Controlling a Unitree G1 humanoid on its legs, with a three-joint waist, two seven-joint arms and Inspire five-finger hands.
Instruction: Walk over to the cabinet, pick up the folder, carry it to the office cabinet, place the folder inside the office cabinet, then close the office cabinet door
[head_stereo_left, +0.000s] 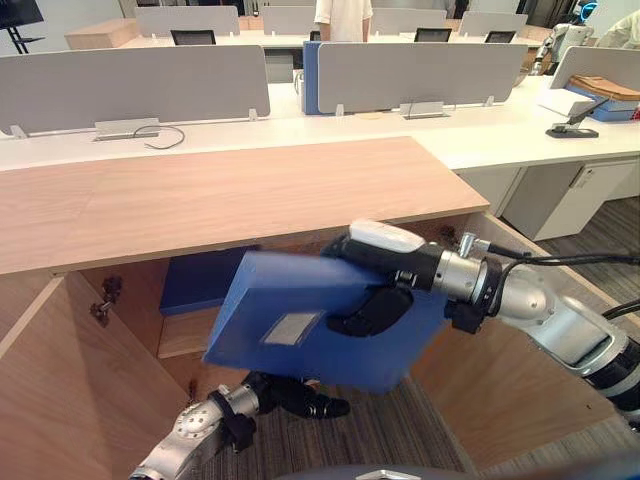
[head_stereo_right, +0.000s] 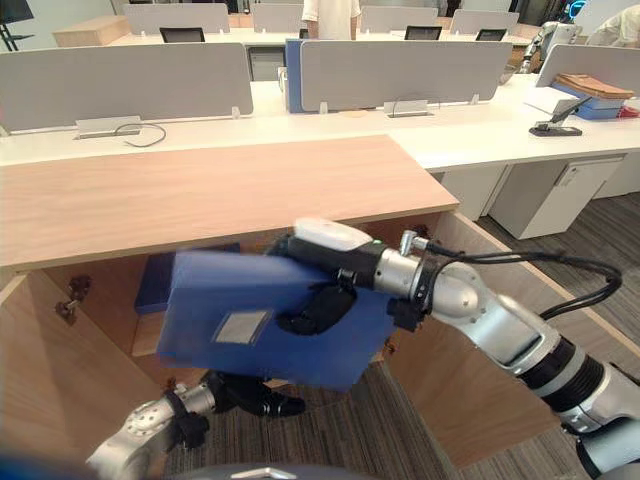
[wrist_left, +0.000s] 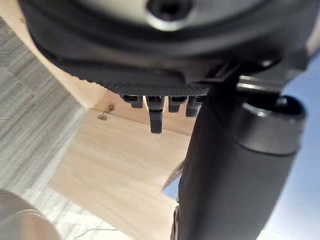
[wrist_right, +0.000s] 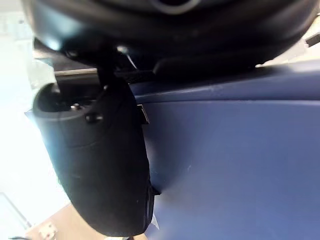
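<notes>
Blue folder (head_stereo_left: 255, 300) with a pale grey label (head_stereo_left: 291, 328), tilted, gripped along one edge in the right hand (head_stereo_left: 378, 305), hanging before the wooden office cabinet (head_stereo_left: 230, 195), both doors (head_stereo_left: 60, 400) standing open, folder seemingly just outside the opening.

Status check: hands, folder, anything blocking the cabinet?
Right hand shut on folder, held before open cabinet. Left hand below folder. Another blue folder on shelf inside.
</notes>
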